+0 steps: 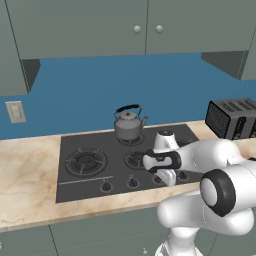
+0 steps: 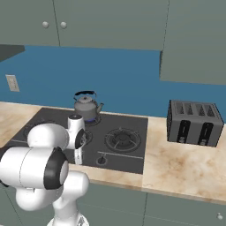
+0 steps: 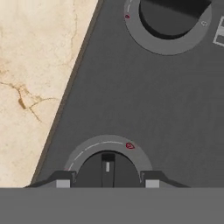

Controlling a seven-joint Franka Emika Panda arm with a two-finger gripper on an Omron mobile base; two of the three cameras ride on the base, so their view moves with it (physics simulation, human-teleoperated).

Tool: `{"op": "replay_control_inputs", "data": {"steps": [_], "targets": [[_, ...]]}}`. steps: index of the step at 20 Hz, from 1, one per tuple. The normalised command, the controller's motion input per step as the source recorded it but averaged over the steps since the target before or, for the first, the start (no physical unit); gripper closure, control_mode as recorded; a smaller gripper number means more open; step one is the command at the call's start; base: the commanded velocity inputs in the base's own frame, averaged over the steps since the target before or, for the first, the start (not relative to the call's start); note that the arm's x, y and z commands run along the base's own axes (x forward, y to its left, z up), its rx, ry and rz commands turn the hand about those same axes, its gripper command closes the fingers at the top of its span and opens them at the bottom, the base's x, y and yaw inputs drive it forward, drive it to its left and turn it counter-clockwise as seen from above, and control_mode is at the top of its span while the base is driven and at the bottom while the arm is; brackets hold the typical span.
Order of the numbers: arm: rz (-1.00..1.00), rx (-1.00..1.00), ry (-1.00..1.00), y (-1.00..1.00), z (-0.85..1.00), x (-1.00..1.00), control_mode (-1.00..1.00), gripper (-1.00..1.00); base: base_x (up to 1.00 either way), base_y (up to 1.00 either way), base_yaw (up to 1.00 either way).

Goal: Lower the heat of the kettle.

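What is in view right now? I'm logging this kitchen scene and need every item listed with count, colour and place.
kettle: one, grey metal with a black handle, on the stove's back burner.
stove: one, dark grey, set into the counter, with burners and a row of knobs along its front.
near knob: one, black with a white mark, between the finger tips in the hand view.
far knob: one, black, at the top of the hand view.
toaster: one, black, slotted, on the counter right of the stove.
counter: one, beige marble.
wall outlet: one, off-white, on the blue wall.
cabinets: grey-green, above.
gripper: one, dark tips flanking the near knob; whether they touch it is unclear.
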Motion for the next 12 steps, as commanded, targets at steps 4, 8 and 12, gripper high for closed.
{"op": "replay_control_inputs", "data": {"steps": [4,8,12], "targets": [[-0.33,0.0,0.0,0.0,-0.1,-0.05,-1.0,1.0,0.0,0.0,0.0],[-0.33,0.0,0.0,0.0,-0.13,-0.07,-1.0,1.0,0.0,0.0,0.0],[-0.33,0.01,0.0,0.0,-0.1,-0.08,-1.0,1.0,0.0,0.0,0.0]]}}
